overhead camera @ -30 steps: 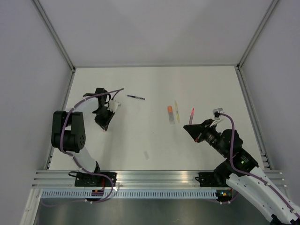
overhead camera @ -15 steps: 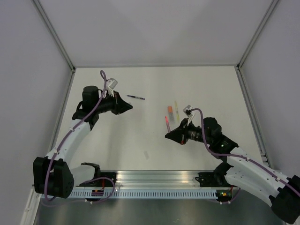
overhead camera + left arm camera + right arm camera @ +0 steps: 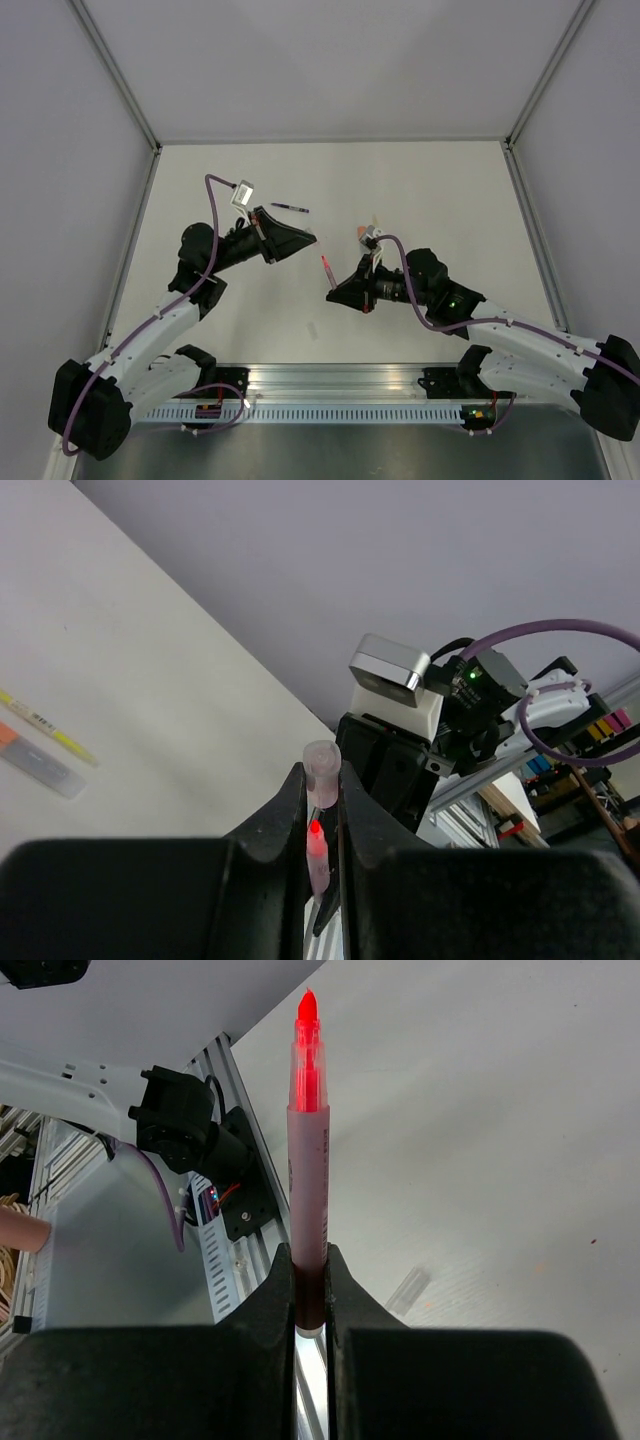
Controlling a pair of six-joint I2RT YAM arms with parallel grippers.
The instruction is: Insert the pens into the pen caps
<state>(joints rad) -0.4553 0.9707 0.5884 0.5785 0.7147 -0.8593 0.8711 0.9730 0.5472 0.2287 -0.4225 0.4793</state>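
While both arms meet over mid-table, right gripper [image 3: 333,294] clamped on the red-pink pen [image 3: 307,1160], red tip near the left gripper [image 3: 309,240], its fingers pinching a pale pink cap [image 3: 322,770], dark purple pen [image 3: 290,208] lying beyond, yellow pen [image 3: 45,723] flat on the table [image 3: 450,190].

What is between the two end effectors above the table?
The red-pink pen, gripped by the right end effector and pointing toward the left end effector, which holds a pale pink pen cap. The top view shows this best.
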